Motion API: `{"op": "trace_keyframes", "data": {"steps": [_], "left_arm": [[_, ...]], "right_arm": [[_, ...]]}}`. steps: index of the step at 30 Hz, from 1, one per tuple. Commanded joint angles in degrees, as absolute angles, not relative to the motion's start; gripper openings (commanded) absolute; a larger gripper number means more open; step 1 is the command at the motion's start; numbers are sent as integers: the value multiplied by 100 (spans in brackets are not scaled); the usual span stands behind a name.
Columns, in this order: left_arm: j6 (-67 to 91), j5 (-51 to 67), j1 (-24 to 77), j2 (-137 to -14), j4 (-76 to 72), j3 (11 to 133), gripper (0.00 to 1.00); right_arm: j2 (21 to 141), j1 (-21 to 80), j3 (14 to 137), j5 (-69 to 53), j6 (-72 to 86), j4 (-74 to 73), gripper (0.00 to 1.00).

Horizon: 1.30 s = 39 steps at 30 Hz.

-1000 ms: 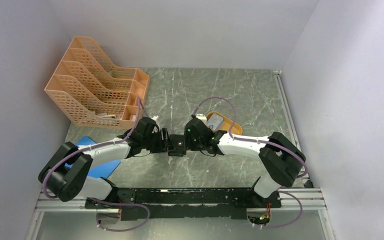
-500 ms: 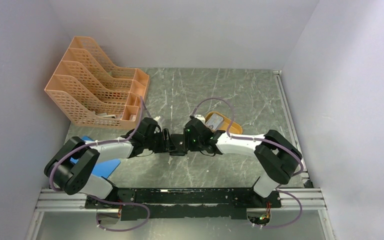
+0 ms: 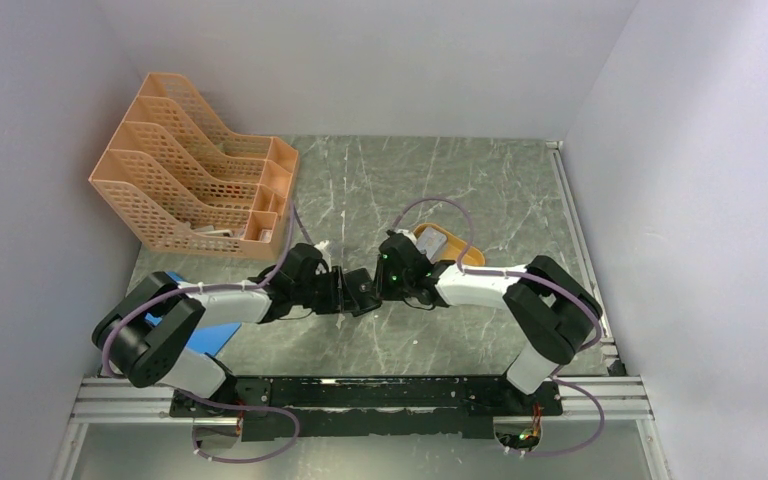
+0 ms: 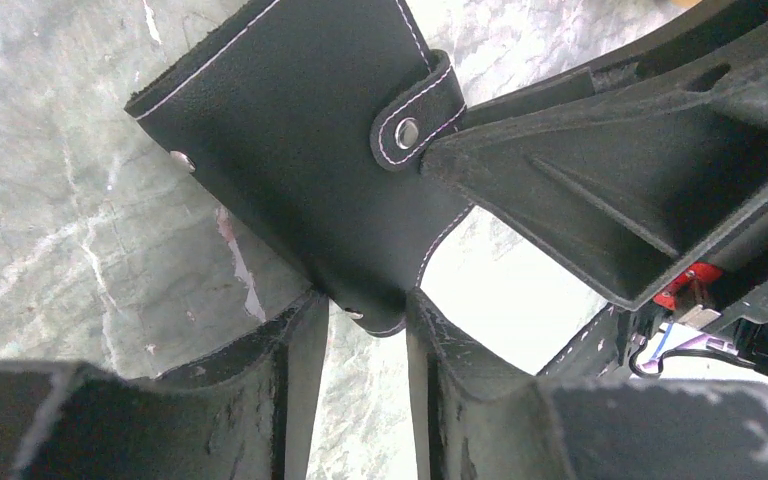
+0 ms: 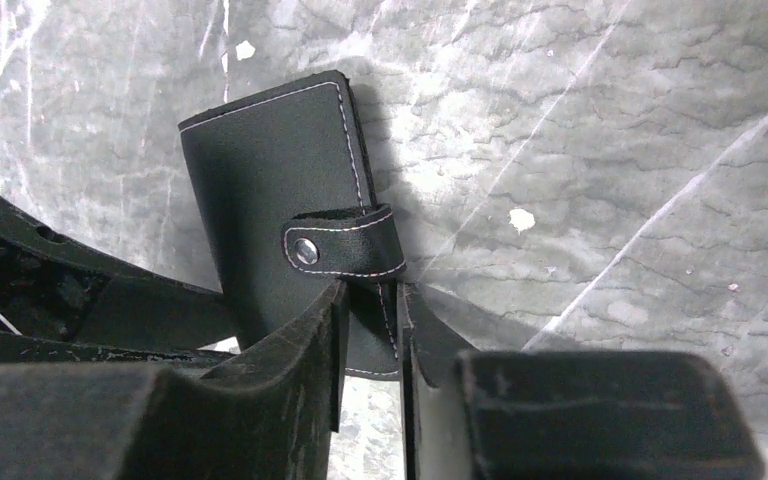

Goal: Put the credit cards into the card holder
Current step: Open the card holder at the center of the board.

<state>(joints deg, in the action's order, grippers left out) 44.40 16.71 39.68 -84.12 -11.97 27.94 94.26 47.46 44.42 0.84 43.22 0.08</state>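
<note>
The card holder (image 3: pixel 361 291) is a black bifold wallet with its snap tab (image 4: pixel 415 110) fastened. It lies between both grippers at mid-table, turned at an angle on the marble top. My left gripper (image 3: pixel 345 291) is part open around one lower corner of it (image 4: pixel 365 305). My right gripper (image 3: pixel 381 284) is closing on the edge just below the tab (image 5: pixel 370 295). The wallet's black face fills the left wrist view (image 4: pixel 310 150) and stands upright in the right wrist view (image 5: pixel 270 190). Pale grey credit cards (image 3: pixel 433 241) lie in the orange tray behind the right wrist.
An orange oval tray (image 3: pixel 463 256) sits right of centre behind the right arm. Orange mesh file racks (image 3: pixel 195 190) stand at the back left. A flat blue sheet (image 3: pixel 207 337) lies under the left arm. A metal rail (image 3: pixel 360 396) runs along the near edge.
Both grippers have narrowed onto the card holder. The left wrist has slid right toward it, and the wallet now sits turned at an angle between the two grippers.
</note>
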Motion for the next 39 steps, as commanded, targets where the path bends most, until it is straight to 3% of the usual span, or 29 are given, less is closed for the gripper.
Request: {"op": "trace_keyframes", "data": {"steps": [1, 5, 11, 18, 22, 32, 39], "left_arm": [[4487, 1638, 4113, -8428, -1064, 2646, 40], [4416, 1297, 4113, -8143, -546, 2730, 43], [4364, 558, 4113, -7608, 189, 2944, 49], [4317, 598, 4104, -7781, 49, 3503, 48], [4323, 681, 4096, -8213, -165, 3846, 42], [4368, 369, 4083, -8868, -180, 3959, 7], [4385, 250, 4087, -8960, -242, 3766, 5]], "right_arm": [[9433, 4774, 4225, -62, 4145, -56, 18], [9348, 4772, 4109, -9, 3948, -171, 11], [9281, 4772, 4010, -8, 3811, -234, 11], [9337, 4788, 4140, -3, 3607, -312, 11], [9361, 4803, 4238, -2, 3483, -440, 12], [9237, 4924, 4456, 292, 3343, -807, 18], [8725, 5145, 4824, 859, 3133, -1305, 31]]}}
